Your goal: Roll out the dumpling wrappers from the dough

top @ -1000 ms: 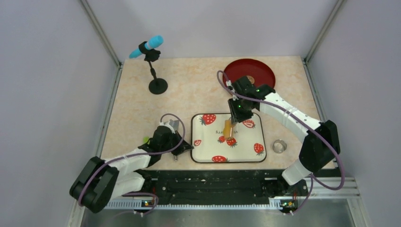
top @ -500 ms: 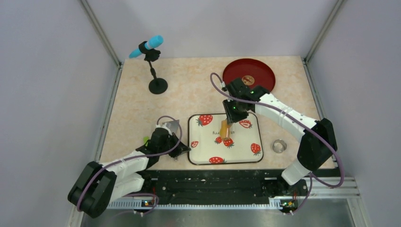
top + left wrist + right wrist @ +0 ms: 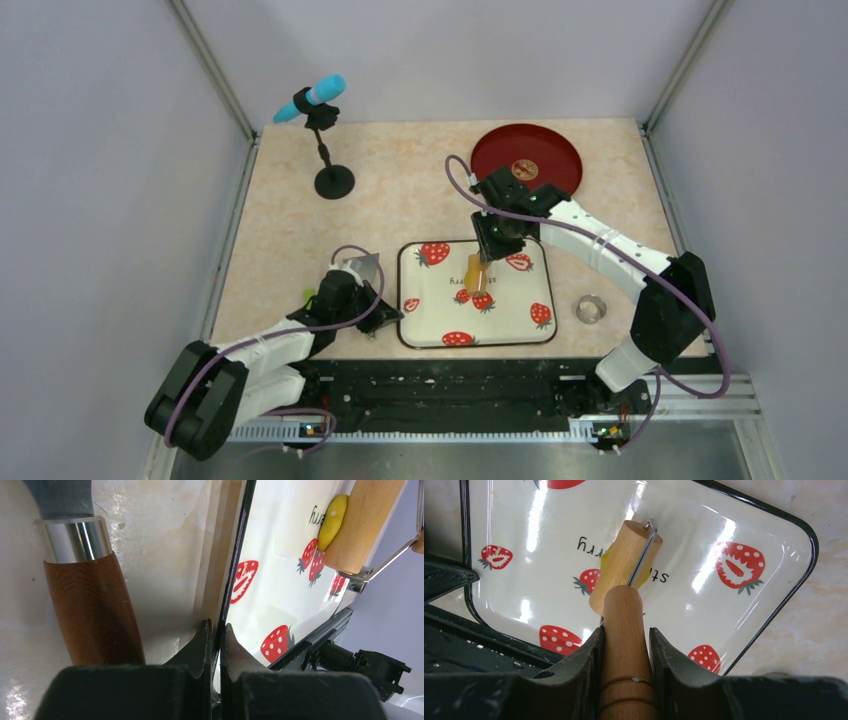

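The right gripper [image 3: 626,637] squeezes the roller [image 3: 626,560] by its handle, pressing it on the dough [image 3: 332,515] near the middle of the tray [image 3: 520,290], the left gripper [image 3: 215,630] pinches the tray's edge, and the dough looks like a fat lump, so nearly all the rolling is left.

glossy tray [image 3: 769,540], matt wooden roller [image 3: 626,565]

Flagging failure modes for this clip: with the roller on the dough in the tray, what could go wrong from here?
1. The dough bulges out both sides of the roller, so it may flatten lopsided or stick to the wood.
2. The left hand steadies the tray only by pinching its thin rim; rolling pressure from the right hand could slide the tray loose.
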You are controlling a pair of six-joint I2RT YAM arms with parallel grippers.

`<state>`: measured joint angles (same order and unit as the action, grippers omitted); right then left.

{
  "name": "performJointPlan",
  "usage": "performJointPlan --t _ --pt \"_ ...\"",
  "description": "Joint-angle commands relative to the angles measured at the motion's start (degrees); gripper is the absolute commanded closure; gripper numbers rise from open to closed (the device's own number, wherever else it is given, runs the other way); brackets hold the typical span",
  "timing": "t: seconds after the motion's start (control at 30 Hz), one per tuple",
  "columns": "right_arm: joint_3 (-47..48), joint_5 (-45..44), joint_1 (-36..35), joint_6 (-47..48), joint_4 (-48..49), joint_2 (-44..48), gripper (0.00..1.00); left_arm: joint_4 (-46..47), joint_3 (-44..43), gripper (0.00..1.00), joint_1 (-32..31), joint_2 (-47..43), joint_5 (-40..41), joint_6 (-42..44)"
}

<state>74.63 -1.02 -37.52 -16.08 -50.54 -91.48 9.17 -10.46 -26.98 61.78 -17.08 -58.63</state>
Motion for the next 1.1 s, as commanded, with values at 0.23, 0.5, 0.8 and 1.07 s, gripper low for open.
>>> performJointPlan --t 0.23,0.5,0.8,1.07 --pt "-11.2 -16.8 -0.3 3.4 -4.8 -13.4 1.00 -1.6 2.4 1.00 2.1 0.6 5.0 -1.4" --pt "-13.3 -15.2 -1.0 3.2 -2.2 -14.7 1.00 -1.1 2.9 1.00 2.5 0.5 4.4 -1.4" --pt "-12.7 -14.2 -1.0 4.0 -1.5 -16.2 1.00 -0.8 3.2 1.00 2.8 0.1 4.2 -1.5" --pt "-13.7 -12.5 -1.0 4.6 0.6 -16.1 1.00 -0.7 3.3 1.00 3.1 -0.2 4.0 -1.5"
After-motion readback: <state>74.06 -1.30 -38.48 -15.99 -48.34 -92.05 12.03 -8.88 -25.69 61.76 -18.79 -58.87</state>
